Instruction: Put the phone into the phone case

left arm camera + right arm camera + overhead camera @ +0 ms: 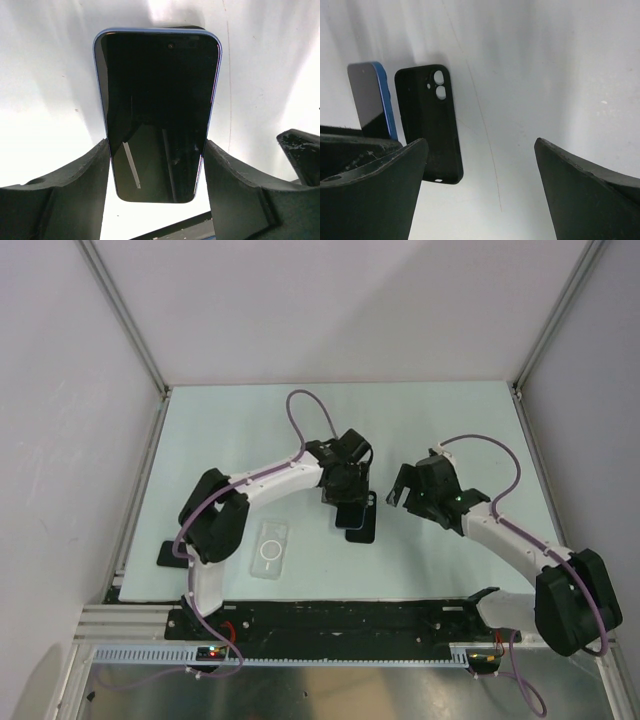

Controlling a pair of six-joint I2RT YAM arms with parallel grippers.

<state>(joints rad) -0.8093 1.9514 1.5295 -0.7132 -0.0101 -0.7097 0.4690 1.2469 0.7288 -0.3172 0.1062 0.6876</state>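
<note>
Left tool [155, 149] clamped, right tool [481, 147] gaping

A robotics lab test cell, not a home or shop. A pale green table [420, 560] is boxed in by plain white panels [330, 310] held in bare aluminium posts [122, 315] that rise at 11 and 1 o'clock. At 6 o'clock a black mounting rail [340, 618] and a slotted cable duct [340, 655] run along the near edge, carrying the left arm [280, 477] and right arm [510, 540], both white and black and trailing exposed purple cables [305, 400]. The only goods are handling props: the phone [157, 115], a black case [430, 125] near centre, the phone case [270, 548] at 7 o'clock, and a flat black item at 8 o'clock.
</note>
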